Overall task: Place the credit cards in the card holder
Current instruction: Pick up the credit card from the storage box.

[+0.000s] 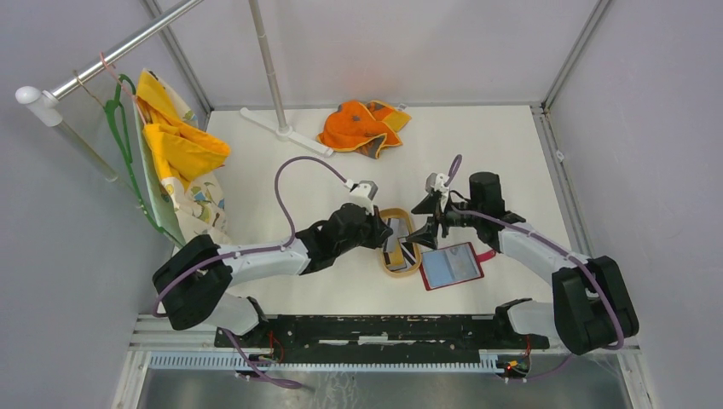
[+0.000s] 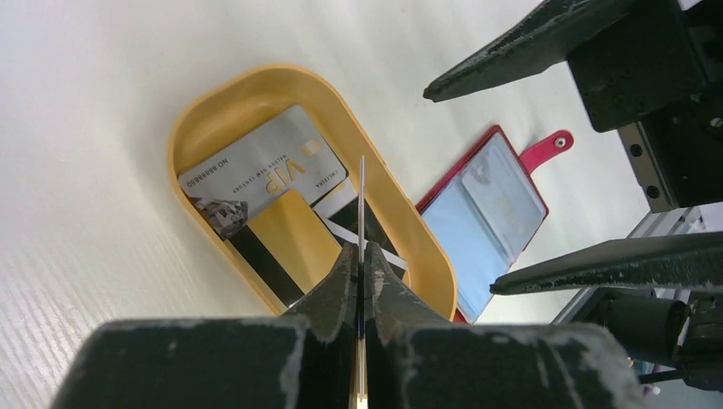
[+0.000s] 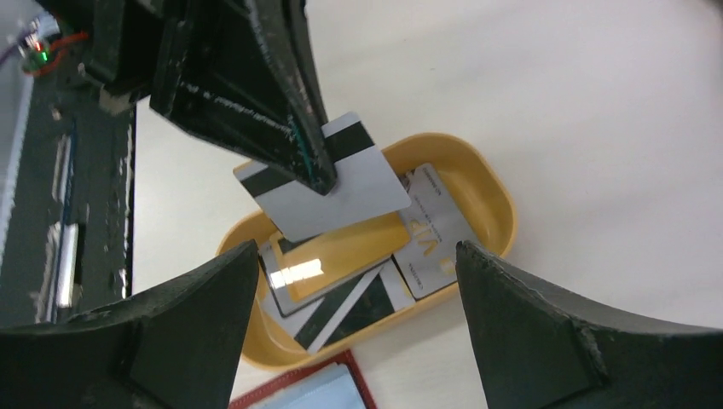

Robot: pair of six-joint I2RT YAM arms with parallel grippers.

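Over the tan oval wooden tray (image 2: 223, 109), the L gripper (image 2: 361, 260) is pinched tight on one thin white credit card w/ a dark stripe (image 3: 362, 179), held edge-up above the pile, not yet at the small red leather-like card holder (image 2: 486, 213), which lies open flat just beside the tray, pale blue inside up. R gripper (image 3: 356, 247) hangs spread wide w/ nothing in it. Looks early on: a silver VIP card (image 2: 256, 170), a gold card (image 2: 290, 234) & some striped white ones lie in the tray; can't tell if any pocket is filled.
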